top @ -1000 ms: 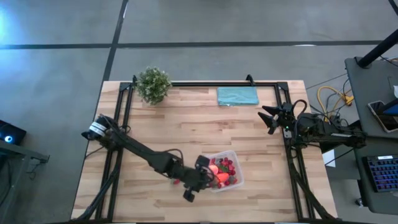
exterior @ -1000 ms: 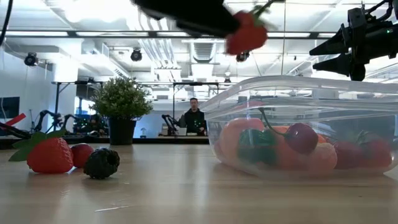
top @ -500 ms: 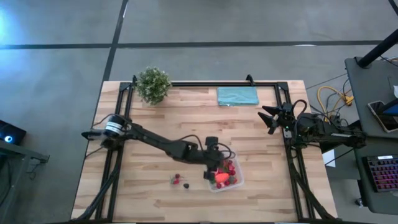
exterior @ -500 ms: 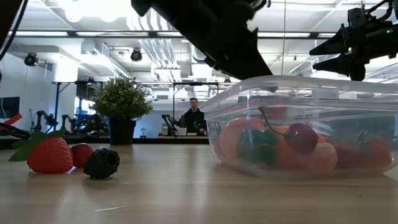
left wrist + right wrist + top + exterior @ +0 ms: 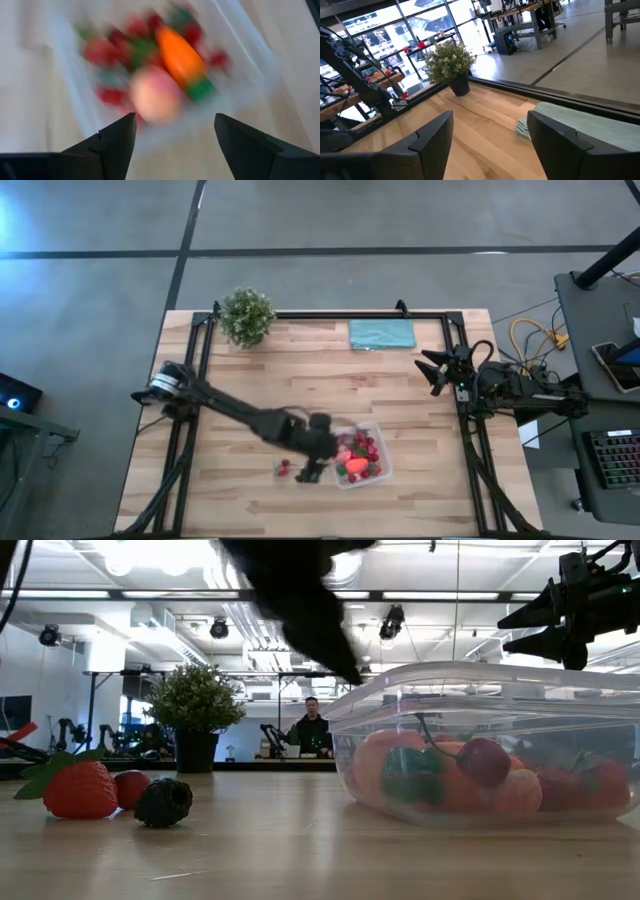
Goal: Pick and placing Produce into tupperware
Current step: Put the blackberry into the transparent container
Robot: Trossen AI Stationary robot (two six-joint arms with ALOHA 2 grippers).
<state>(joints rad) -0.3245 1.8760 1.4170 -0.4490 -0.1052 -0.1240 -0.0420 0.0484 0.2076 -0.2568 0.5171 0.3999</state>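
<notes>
High view: the plant stands at the far left corner of the table. The left arm reaches across to the left gripper, which hangs just beside the tub's left edge. In the left wrist view its two fingers stand wide apart with nothing between them. Under them lie a carrot, a pink ball and red bits, all blurred, inside the tub.

Near the gripper, a few small pieces lie on the wood, left of the tub. In the low view these are a strawberry, a small red piece and a dark berry, close together.

The tub sits near the front middle of the table. It is clear and has red, orange and green pieces in it.

A teal cloth lies flat at the far edge.

The right gripper waits at the right side, well apart from the tub. Its fingers are spread and hold nothing.
</notes>
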